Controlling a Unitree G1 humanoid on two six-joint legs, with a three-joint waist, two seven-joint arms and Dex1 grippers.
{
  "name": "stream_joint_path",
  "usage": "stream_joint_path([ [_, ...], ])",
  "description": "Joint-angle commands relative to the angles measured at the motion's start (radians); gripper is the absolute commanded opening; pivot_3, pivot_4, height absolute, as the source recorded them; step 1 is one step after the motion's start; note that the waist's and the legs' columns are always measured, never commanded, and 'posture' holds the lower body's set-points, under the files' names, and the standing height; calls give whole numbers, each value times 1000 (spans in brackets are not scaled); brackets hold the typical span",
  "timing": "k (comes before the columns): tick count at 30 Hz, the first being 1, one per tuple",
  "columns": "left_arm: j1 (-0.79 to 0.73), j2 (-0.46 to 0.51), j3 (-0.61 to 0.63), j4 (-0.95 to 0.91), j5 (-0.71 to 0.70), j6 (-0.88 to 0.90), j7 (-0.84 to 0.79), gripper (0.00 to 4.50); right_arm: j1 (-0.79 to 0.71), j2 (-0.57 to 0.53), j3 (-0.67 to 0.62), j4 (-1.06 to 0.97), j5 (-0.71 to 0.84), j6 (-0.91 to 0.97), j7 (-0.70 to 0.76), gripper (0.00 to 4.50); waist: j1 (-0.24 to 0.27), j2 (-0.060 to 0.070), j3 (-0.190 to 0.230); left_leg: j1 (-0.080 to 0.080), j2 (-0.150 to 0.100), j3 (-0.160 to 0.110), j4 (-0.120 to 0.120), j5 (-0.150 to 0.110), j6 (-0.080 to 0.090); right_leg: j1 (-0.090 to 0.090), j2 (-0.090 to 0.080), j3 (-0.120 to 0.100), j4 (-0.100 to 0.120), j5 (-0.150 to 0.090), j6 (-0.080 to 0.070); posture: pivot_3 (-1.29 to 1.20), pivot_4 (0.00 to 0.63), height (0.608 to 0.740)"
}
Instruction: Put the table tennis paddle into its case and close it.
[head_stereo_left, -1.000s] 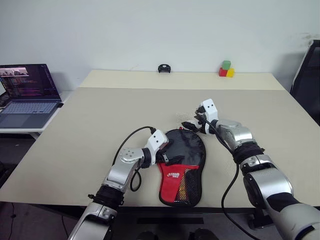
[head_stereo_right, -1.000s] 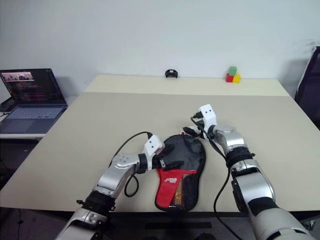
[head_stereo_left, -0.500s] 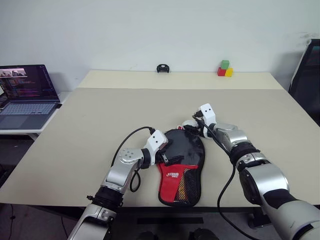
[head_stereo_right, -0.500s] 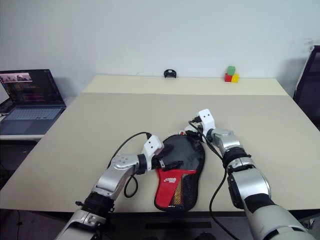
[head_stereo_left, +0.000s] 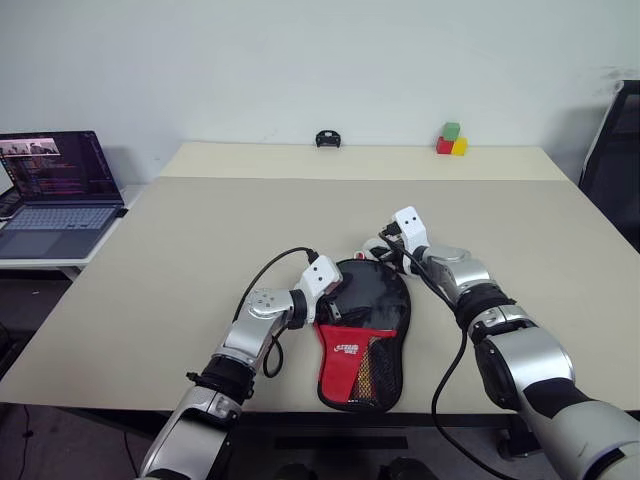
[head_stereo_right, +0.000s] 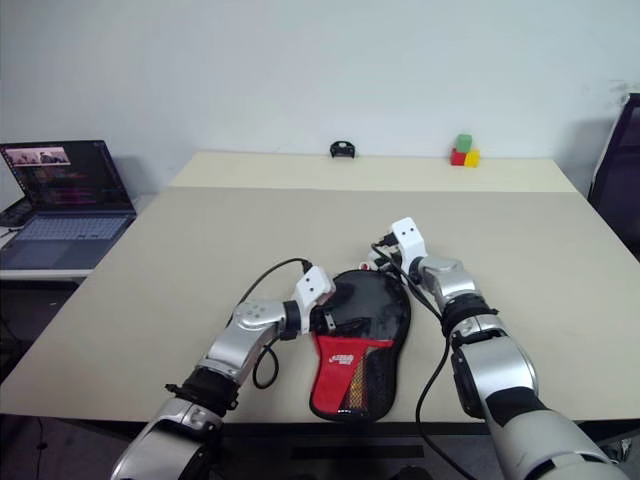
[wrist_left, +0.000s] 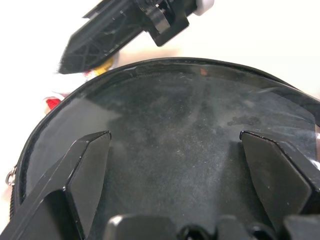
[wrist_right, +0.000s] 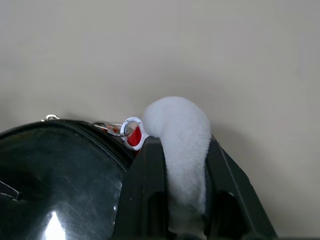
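Note:
The case (head_stereo_left: 372, 312) lies flat near the table's front edge, round black head away from me, red mesh panel (head_stereo_left: 348, 352) toward me. That black face is the case's cover; the table tennis paddle's handle is hidden. My left gripper (wrist_left: 175, 135) is open, its fingers spread low over the black head (wrist_left: 190, 125) from its left side. At the head's far rim my right gripper (wrist_right: 180, 144) is shut on a white fluffy zip pull (wrist_right: 177, 122). The pull hangs from a red and white ring (wrist_right: 132, 134) on the zip.
An open laptop (head_stereo_left: 55, 190) stands on a side table at the left. At the far edge of the table (head_stereo_left: 200, 230) sit a small black object (head_stereo_left: 327, 138) and stacked green, red and yellow blocks (head_stereo_left: 451, 140). A dark chair (head_stereo_left: 615, 160) stands at the right.
My right gripper's fingers, open a second ago beside the case's far rim, have closed on the white fluffy pull. The left gripper has stayed open over the case.

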Motion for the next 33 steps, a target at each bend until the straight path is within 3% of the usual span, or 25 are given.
stream_joint_path([
  [1, 50, 22, -52, 148, 77, -2, -7, 4500, -1, -22, -2, -76, -6, 11, 18, 384, 0, 2, -3, 0, 0, 0, 0, 0, 0, 0, 0, 0, 0, 0, 0, 0, 150, 740],
  [12, 32, 15, -53, 266, 81, -40, -28, 4500, 139, -148, 25, -299, -17, 174, 93, 384, -1, 6, -13, 14, 0, 0, -2, 0, 0, 15, 1, 0, -2, 0, 0, 0, 150, 740],
  [20, 15, -2, -55, 315, 80, -54, -44, 4500, 280, -222, 25, -542, -3, 333, 110, 383, 0, 9, -16, 15, 0, -1, -2, 0, 0, 16, 1, 0, -2, -1, 2, 0, 150, 740],
  [33, -16, -32, -50, 374, 84, -74, -51, 4500, 562, -438, 16, -1095, 103, 676, 208, 357, 19, 11, -19, 14, 0, -5, -7, -2, 2, 21, 0, -6, -17, -4, 7, 0, 150, 740],
])
